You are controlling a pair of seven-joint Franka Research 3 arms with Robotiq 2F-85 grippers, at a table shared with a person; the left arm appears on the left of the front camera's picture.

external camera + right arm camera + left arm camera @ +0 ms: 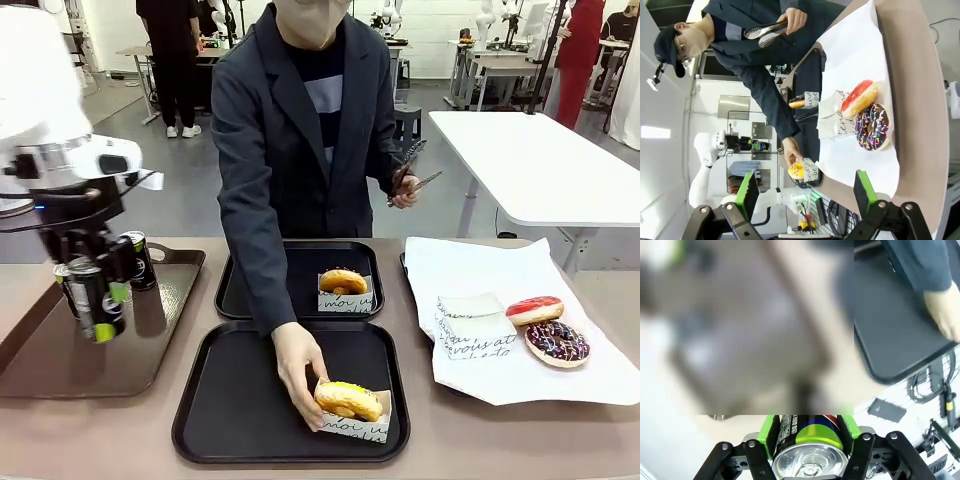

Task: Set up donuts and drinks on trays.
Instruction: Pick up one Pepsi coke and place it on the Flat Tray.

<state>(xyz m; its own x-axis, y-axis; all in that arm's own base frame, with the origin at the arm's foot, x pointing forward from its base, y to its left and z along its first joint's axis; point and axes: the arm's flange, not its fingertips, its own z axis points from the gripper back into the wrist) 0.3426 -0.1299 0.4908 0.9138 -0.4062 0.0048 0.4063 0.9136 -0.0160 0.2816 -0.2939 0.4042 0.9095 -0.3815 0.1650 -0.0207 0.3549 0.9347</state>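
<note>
Front view: left of the near black tray (230, 400), the left gripper (100, 300) clamps a soda can (85, 285) above a brown tray (60, 370). On the near tray, a person's hand (297, 370) grips a yellow donut (349, 400). Behind it, a glazed donut (343, 281). To its right, a pink donut (534, 310) and a sprinkled donut (558, 342). Right gripper (806, 192): jaws wide, empty.

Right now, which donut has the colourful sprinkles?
The dark chocolate donut on the white paper, beside the pink donut. The golden donut and yellow donut are much lighter.
</note>
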